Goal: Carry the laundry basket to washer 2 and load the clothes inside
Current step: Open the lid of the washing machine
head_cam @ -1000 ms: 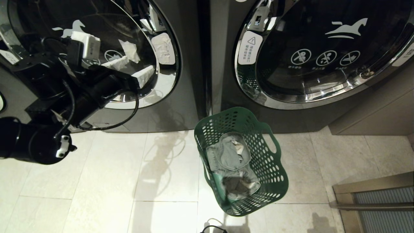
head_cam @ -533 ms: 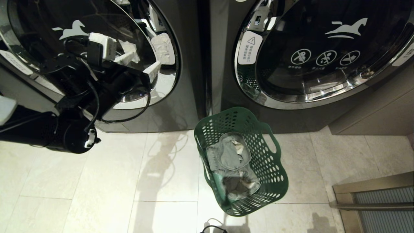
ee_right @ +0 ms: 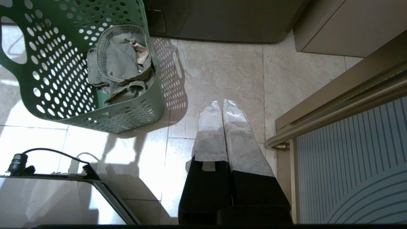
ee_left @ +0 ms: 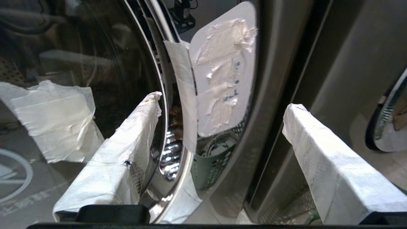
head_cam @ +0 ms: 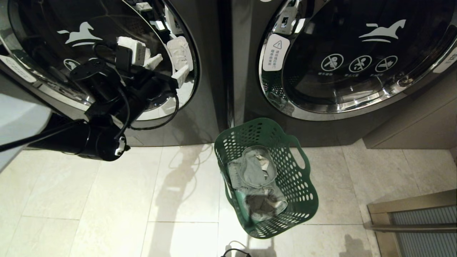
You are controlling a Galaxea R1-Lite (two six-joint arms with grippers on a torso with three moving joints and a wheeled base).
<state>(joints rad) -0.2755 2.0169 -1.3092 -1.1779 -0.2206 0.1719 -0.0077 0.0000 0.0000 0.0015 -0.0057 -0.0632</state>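
Note:
The green laundry basket (head_cam: 300, 200) stands on the tiled floor between two front-loading washers, with grey denim clothes (head_cam: 255, 175) inside. I cannot tell which machine is washer 2. My left gripper (head_cam: 167, 68) is open at the right edge of the left washer's door (head_cam: 89, 21). In the left wrist view its paper-wrapped fingers (ee_left: 127, 152) straddle the chrome door rim (ee_left: 171, 152) and a taped white label (ee_left: 222, 76); nothing is held by the left gripper (ee_left: 224, 101). My right gripper (ee_right: 222, 103) hangs shut over the floor beside the basket (ee_right: 47, 79) and clothes (ee_right: 117, 60).
The right washer's door (head_cam: 357, 57) is shut. A beige cabinet (head_cam: 410, 121) stands at the right, and a railed panel (head_cam: 410, 217) at the lower right. A black cable (head_cam: 235, 252) loops from my base above the floor near the basket's front.
My left arm has swung right along the left washer's door, bringing the open gripper to the door's right edge. The basket and clothes have not moved.

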